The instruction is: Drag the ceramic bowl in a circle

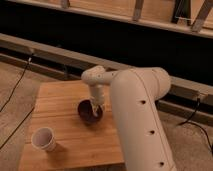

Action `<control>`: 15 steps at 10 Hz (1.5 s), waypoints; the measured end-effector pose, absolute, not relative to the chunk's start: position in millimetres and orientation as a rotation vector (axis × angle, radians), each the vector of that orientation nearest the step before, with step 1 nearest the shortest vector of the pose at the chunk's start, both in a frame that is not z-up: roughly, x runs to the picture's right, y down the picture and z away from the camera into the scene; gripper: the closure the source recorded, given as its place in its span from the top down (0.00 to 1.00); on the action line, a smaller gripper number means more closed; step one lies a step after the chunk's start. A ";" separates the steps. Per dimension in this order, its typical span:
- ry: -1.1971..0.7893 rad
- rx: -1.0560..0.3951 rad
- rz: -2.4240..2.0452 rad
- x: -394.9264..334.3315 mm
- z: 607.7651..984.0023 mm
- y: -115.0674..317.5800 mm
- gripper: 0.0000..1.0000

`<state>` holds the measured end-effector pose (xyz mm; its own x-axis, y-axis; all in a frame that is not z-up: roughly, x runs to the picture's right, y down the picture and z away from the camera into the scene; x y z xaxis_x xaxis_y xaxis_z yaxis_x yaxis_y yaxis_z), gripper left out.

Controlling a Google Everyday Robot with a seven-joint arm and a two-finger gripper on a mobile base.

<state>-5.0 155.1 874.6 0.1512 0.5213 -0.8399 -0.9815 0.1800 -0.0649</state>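
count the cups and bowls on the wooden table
2. On the wooden table, a small dark purple-brown ceramic bowl sits centrally with the tool inside it; a white cup stands front left. The white arm may hide others.

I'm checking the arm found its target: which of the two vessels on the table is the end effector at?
The dark ceramic bowl: the end effector is down at its rim. The white cup stands apart, nearer the camera, untouched.
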 end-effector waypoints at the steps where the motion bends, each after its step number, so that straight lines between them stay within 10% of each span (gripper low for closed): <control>1: 0.791 -0.721 1.246 1.9 874.2 151.1 0.00; 15: 0.681 -0.547 1.326 -32.5 936.5 20.3 0.00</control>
<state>-32.5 20.3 936.5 0.1035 0.6849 -0.7213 -0.9852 0.1700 0.0201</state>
